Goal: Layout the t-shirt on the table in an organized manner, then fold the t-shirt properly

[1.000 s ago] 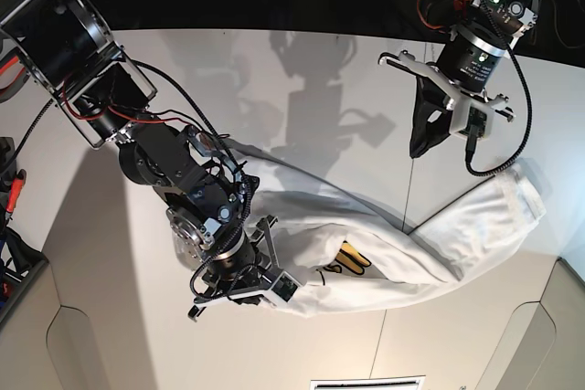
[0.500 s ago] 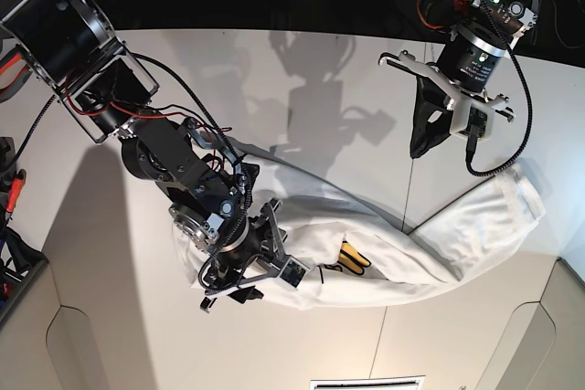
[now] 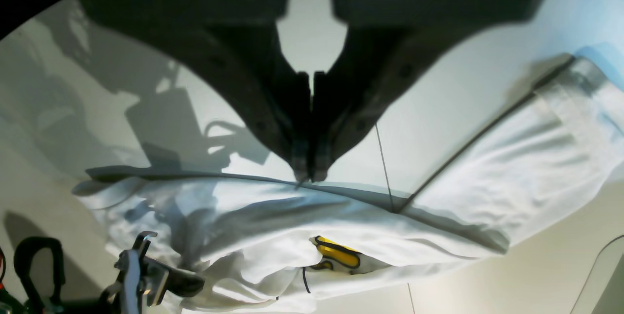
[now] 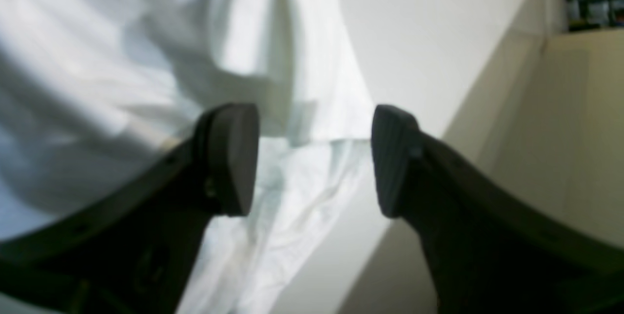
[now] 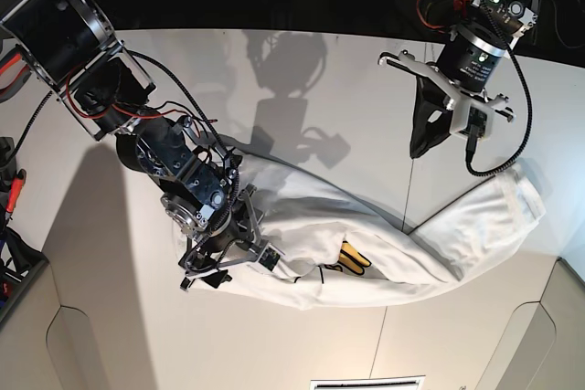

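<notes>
Although the large white soft-fabric t-shirt [image 5: 384,244] lies on the wide, smooth white table [image 5: 302,89], it is nowhere near laid out: it sits as a long, bunched roll curving from the near-left part of the tabletop toward the right edge, one hemmed end lying flatter close to that right edge. Only a scrap of the yellow, black-outlined print [image 5: 355,260] peeks from a fold, so the front is mostly hidden. By my reading the spreading stage has hardly begun — flattening, squaring the sleeves and every fold are all left. The cloth looks thin and limp, creased in soft ridges with shadowed valleys; it should drag and slump rather than hold any shape. The table is hard, matte-to-glossy, with a thin dark seam [image 3: 385,167] crossing it. The right gripper [image 4: 314,160], dark with ribbed pads, stands with jaws spread wide just over the shirt's near-left end, nothing between them. The left gripper [image 3: 306,175] — black, tapering — hangs above the table's far-right area, its tips pressed together on nothing, well clear of the fabric.
</notes>
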Available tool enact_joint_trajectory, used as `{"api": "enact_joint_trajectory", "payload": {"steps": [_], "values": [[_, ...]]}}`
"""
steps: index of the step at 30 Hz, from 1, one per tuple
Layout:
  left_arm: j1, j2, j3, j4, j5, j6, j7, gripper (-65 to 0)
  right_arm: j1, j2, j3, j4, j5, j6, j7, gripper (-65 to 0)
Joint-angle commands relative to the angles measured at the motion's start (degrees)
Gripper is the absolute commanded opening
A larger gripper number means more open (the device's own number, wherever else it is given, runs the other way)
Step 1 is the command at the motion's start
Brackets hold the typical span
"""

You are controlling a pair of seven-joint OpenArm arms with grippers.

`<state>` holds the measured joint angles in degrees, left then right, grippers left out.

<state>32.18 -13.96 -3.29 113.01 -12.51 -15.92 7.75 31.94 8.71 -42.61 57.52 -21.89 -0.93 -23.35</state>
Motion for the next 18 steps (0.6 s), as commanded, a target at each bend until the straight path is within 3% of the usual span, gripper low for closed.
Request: {"api": "enact_joint_trajectory", "payload": {"steps": [1, 5, 7, 14, 16, 18], "values": [[0.0, -0.2, -0.2, 0.9, -0.5, -0.2, -1.0, -65.0, 1.9, -0.2, 0.5, 0.8, -1.2, -1.6, 0.9, -28.6], [0.0, -0.2, -0.2, 0.9, -0.5, -0.2, -1.0, -65.0, 1.9, -0.2, 0.5, 0.8, -1.7, -2.3, 0.9, -29.0], [0.0, -0.2, -0.2, 0.9, -0.5, -0.2, -1.0, -65.0, 1.9, -0.2, 0.5, 0.8, -1.7, -2.3, 0.9, -32.2], [0.0, -0.2, -0.2, 0.9, -0.5, -0.2, -1.0, -65.0, 2.3, -0.2, 0.5, 0.8, -2.8, -2.4, 3.0, -59.4], [0.0, -0.2, -0.2, 0.9, -0.5, -0.2, -1.0, -65.0, 3.3, -0.2, 0.5, 0.8, -3.9, -2.4, 3.4, -64.4], [0.0, -0.2, -0.2, 0.9, -0.5, -0.2, -1.0, -65.0, 5.1, -0.2, 0.5, 0.8, -4.0, -2.5, 3.9, -65.0]]}}
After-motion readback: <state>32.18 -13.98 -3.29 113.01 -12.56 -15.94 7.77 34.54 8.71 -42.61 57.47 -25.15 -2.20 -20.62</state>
